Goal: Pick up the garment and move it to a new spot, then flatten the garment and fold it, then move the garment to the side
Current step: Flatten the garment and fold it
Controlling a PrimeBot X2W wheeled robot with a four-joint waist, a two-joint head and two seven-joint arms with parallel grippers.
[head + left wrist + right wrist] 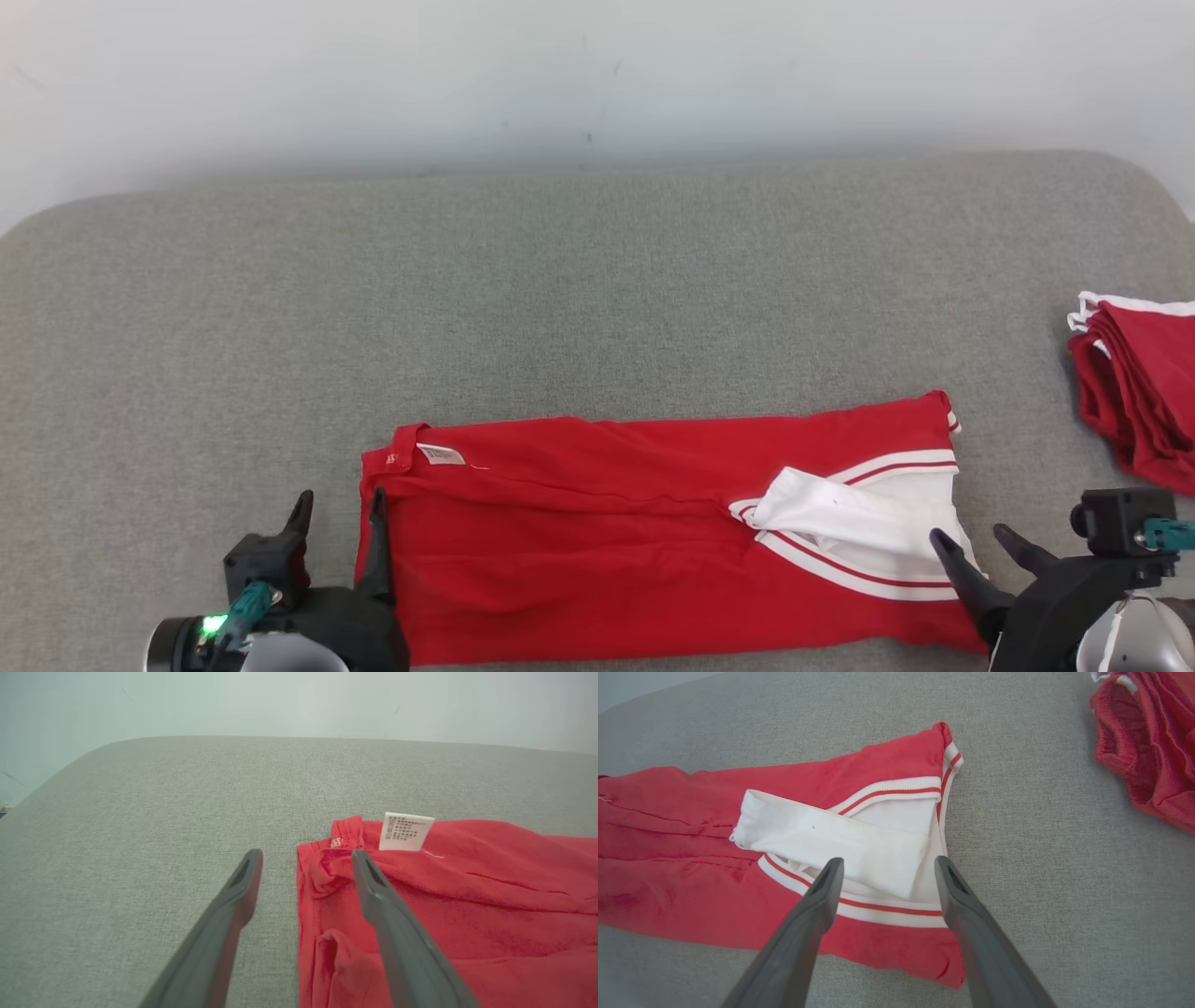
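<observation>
The garment (597, 523) is red with white, red-striped trim and lies folded into a long band near the front edge of the grey surface. A white label (405, 832) sits at its left end, and a white flap (831, 840) at its right end. My left gripper (339, 511) stands open at the garment's left edge, one finger (373, 882) over the red cloth (467, 914), the other over bare surface. Over the white trim at the right end hovers my right gripper (976, 539), open, with nothing between its fingers (822, 891).
A pile of folded red garments (1144, 397) with white edging lies at the right edge of the grey padded surface (560, 299), also seen as red folds (1143, 742) in the right wrist view. A pale wall stands behind.
</observation>
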